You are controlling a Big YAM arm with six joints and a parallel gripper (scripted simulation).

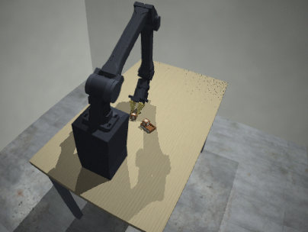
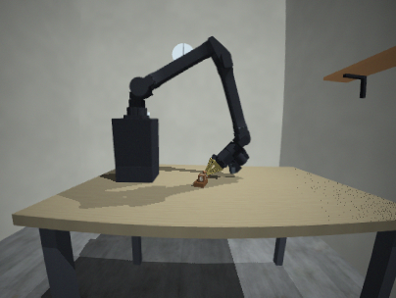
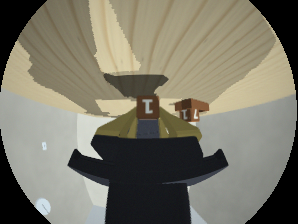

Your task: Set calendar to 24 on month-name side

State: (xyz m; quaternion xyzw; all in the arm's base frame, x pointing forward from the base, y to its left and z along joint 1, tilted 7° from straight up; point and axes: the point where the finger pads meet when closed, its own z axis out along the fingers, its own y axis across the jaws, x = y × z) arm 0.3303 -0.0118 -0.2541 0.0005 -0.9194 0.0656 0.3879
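My gripper (image 1: 135, 111) (image 2: 207, 173) (image 3: 147, 110) is shut on a small brown cube (image 1: 133, 116) (image 3: 148, 107). The face of that cube towards the wrist camera shows a white 1. The gripper slants, and it holds the cube low over the table, beside the tray and apart from it. The brown tray (image 1: 152, 127) (image 2: 199, 185) (image 3: 202, 106) sits on the table. The other cube (image 1: 145, 121) (image 2: 201, 177) (image 3: 189, 115) is at one end of the tray; in the wrist view two of its faces show white digits, seemingly a 1 and a 7. The month's name cannot be read.
The arm's black base block (image 1: 100, 146) (image 2: 136, 149) stands on the wooden table (image 1: 183, 126) (image 2: 274, 206), near the tray. A wall shelf (image 2: 365, 66) is far off at the right in the exterior view.
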